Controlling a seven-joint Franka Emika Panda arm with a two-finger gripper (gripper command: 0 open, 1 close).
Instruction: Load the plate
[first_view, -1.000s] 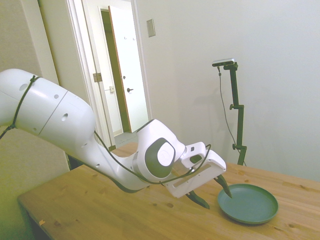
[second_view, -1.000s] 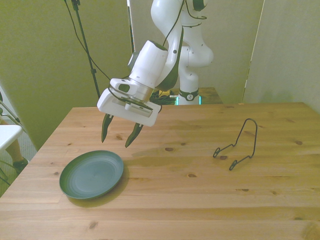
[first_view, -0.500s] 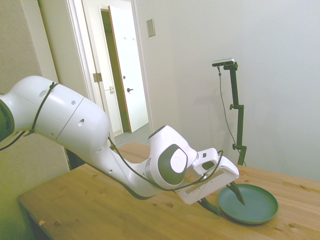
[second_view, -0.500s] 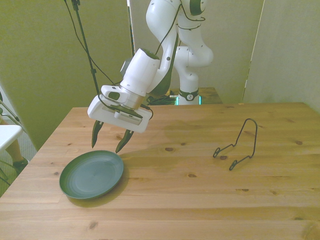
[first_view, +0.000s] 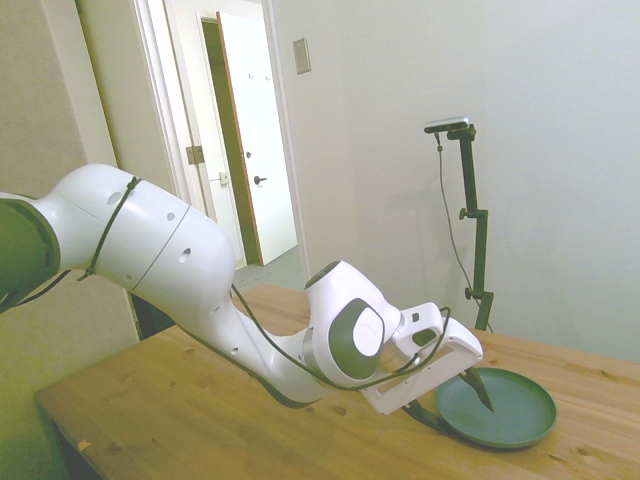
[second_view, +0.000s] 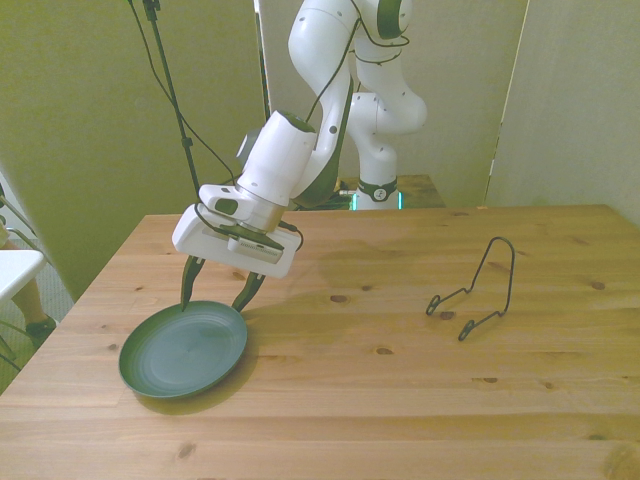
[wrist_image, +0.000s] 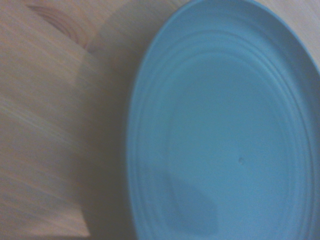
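On the wooden surface (second_view: 400, 380) we see our hand (second_view: 214, 291) spread wide, one finger on each side of the plate's (second_view: 183, 349) rim, just under it, so we can pinch that edge. The wire rack (second_view: 476, 292) waits far off.

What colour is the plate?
Dark teal-green, plain; the plate shows best in the front view.
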